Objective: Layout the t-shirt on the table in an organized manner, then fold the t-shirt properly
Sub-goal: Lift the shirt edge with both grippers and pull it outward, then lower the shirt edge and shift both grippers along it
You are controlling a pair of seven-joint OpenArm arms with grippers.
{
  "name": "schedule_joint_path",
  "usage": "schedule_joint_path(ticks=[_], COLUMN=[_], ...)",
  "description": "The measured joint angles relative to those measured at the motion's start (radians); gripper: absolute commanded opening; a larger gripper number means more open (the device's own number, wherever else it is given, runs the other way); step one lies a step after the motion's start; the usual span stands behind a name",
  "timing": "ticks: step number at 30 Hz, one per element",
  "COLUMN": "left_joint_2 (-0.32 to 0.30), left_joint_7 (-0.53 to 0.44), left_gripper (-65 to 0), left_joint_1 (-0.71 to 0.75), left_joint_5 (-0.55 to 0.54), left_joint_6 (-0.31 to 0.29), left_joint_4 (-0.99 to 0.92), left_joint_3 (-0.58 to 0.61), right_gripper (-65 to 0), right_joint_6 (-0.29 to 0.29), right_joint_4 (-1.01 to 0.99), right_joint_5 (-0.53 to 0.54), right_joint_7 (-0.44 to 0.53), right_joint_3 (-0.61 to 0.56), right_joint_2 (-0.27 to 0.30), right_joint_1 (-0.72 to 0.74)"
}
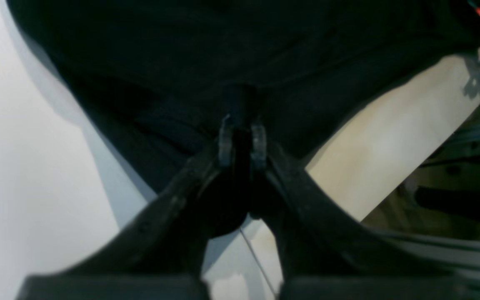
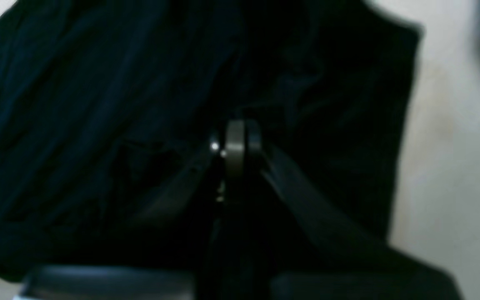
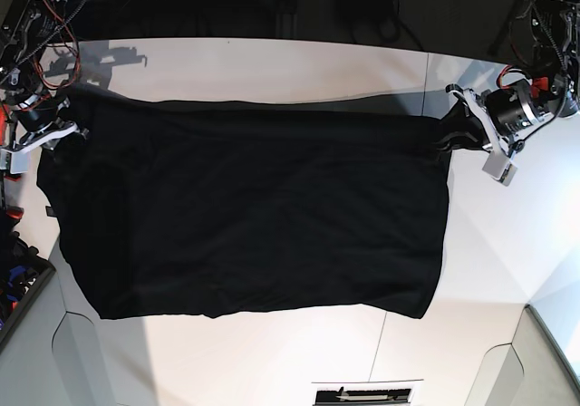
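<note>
Black t-shirt (image 3: 254,216) spread flat on white worktop (image 3: 272,71); left tool (image 1: 242,139) nearly closed, pinching shirt edge; right tool (image 2: 238,146) closed, clamping fabric at opposite edge

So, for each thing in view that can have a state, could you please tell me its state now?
t-shirt: spread out flat, plain black side up, not folded, held at two corners.
left gripper: shut on the t-shirt's cloth.
right gripper: shut on the t-shirt.
table: white, bears the t-shirt.
</note>
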Motion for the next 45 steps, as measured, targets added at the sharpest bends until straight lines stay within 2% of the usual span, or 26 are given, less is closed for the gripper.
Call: schedule_joint_path(ticks=[10,17,21,23,25,28,30,33,36,42,43,45], left_joint_2=[-0.013,-0.013,-0.013,-0.013,-0.013,-0.013,-0.013,-0.013,-0.013,-0.013,-0.013,-0.013], left_joint_7=[0.072,0.085,0.085,0.088,0.086,0.092,0.094,0.093,0.096,0.105,0.105,0.101], left_gripper=[-60.4,-60.4,-60.1,-56.2,-48.0,-37.7,-37.1,-37.1,-37.1,-37.1,-37.1,-37.1], left_joint_1=[0.035,0.130,0.157,0.157,0.154,0.157,0.156,0.156,0.157,0.155,0.155,0.154], left_joint_5=[-0.089,-0.090,-0.090,-0.090,-0.090,-0.089,-0.090,-0.090,-0.101,-0.268,-0.289,-0.306], left_joint_6=[0.000,0.000,0.000,0.000,0.000,0.000,0.000,0.000,0.000,0.000,0.000,0.000], left_joint_4=[0.011,0.011,0.011,0.011,0.011,0.011,0.011,0.011,0.011,0.011,0.011,0.011], left_joint_3=[0.000,0.000,0.000,0.000,0.000,0.000,0.000,0.000,-0.016,-0.169,-0.193,-0.237], right_gripper=[-65.0,-65.0,-65.0,-65.0,-65.0,-45.9,-41.3,-41.3,-41.3,-41.8,-44.9,-58.5], right_joint_6=[0.016,0.019,0.019,0.019,0.019,0.019,0.019,0.019,0.019,0.015,0.020,0.021], right_joint_4=[0.281,0.309,0.310,0.310,0.310,0.310,0.310,0.310,0.310,0.310,0.310,0.310], right_joint_5=[0.157,0.283,0.301,0.302,0.299,0.300,0.304,0.349,0.366,0.351,0.318,0.224], right_joint_7=[-0.090,-0.161,-0.178,-0.180,-0.184,-0.172,-0.172,-0.172,-0.173,-0.168,-0.162,-0.133], right_joint_3=[0.172,0.296,0.311,0.312,0.312,0.318,0.324,0.349,0.386,0.421,0.413,0.378], right_joint_2=[0.001,0.001,-0.021,-0.047,-0.071,-0.111,-0.138,-0.169,-0.171,-0.123,-0.112,-0.088], right_joint_1=[-0.212,-0.370,-0.431,-0.452,-0.466,-0.470,-0.472,-0.474,-0.444,-0.298,-0.270,-0.222])
